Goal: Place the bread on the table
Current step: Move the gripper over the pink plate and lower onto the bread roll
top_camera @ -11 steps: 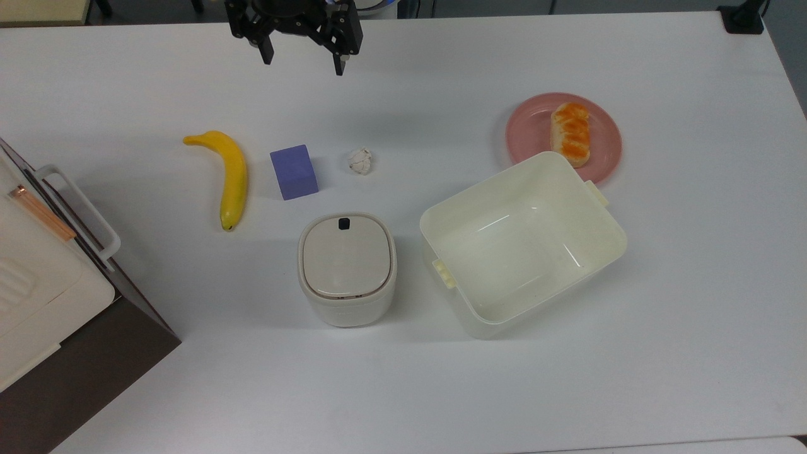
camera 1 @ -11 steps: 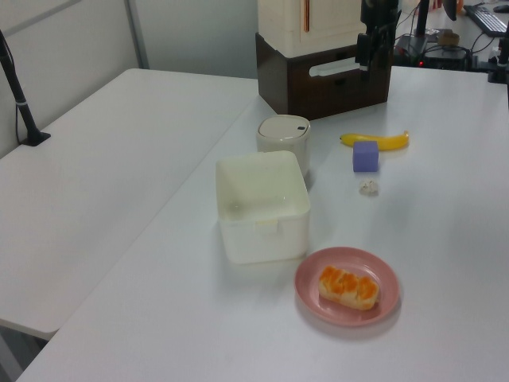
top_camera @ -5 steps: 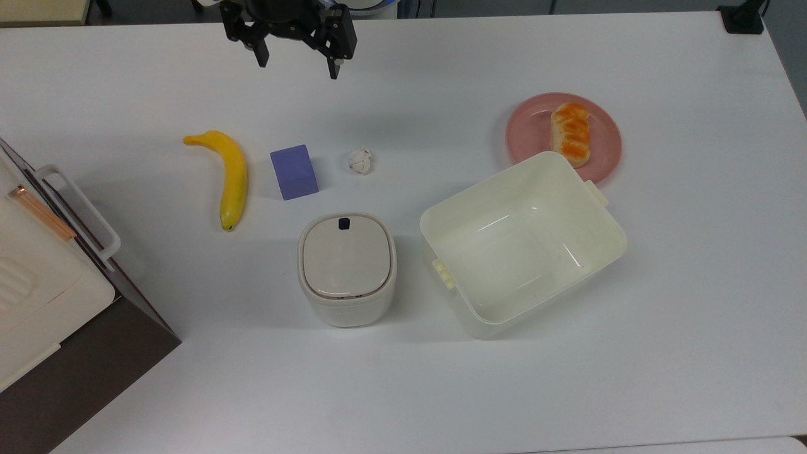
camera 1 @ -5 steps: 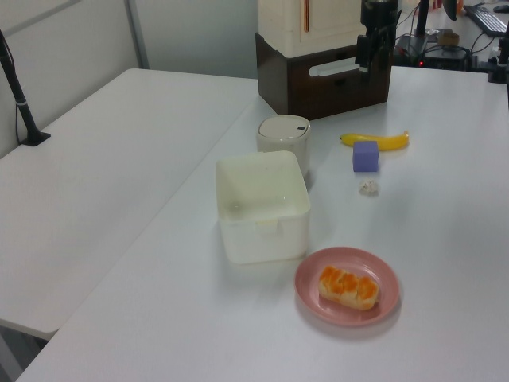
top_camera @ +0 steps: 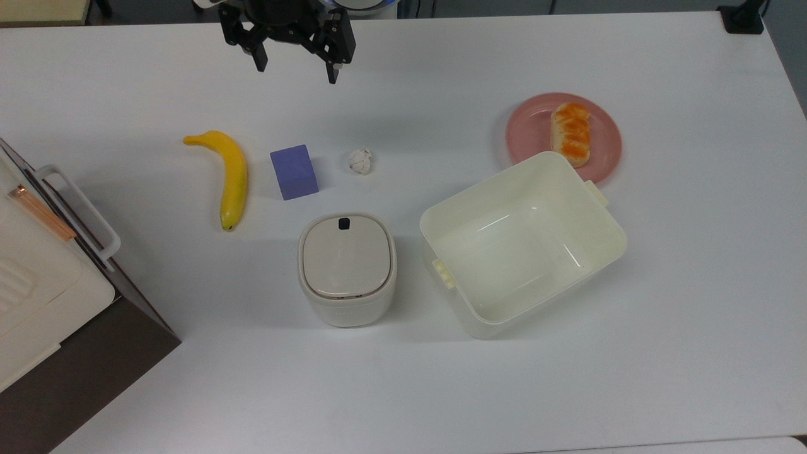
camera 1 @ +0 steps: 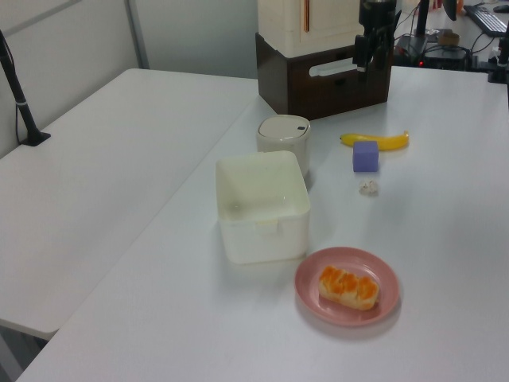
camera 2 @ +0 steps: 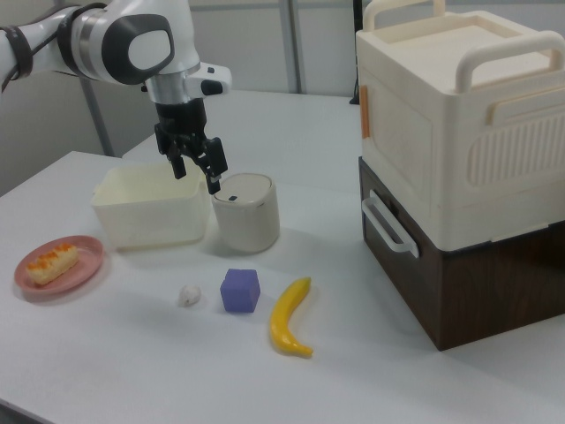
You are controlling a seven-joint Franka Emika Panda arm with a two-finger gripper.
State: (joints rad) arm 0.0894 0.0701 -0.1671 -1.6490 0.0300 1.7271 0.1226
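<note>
Currently the claw (top_camera: 295, 70) hangs empty with fingers spread apart, high over the far edge of the white counter (top_camera: 441, 75). Well apart from it, the bread (top_camera: 570, 133) lies on a pink plate (top_camera: 526, 126) beside a cream tub (top_camera: 523, 243). A good approach would travel across, descend squarely, and grip the loaf's pale long sides.

near me: banana (top_camera: 231, 177), purple cube (top_camera: 294, 171), paper ball (top_camera: 360, 160). lidded canister (top_camera: 346, 267) beside open tub (top_camera: 522, 241). pink plate (top_camera: 534, 130) in front of tub.
</note>
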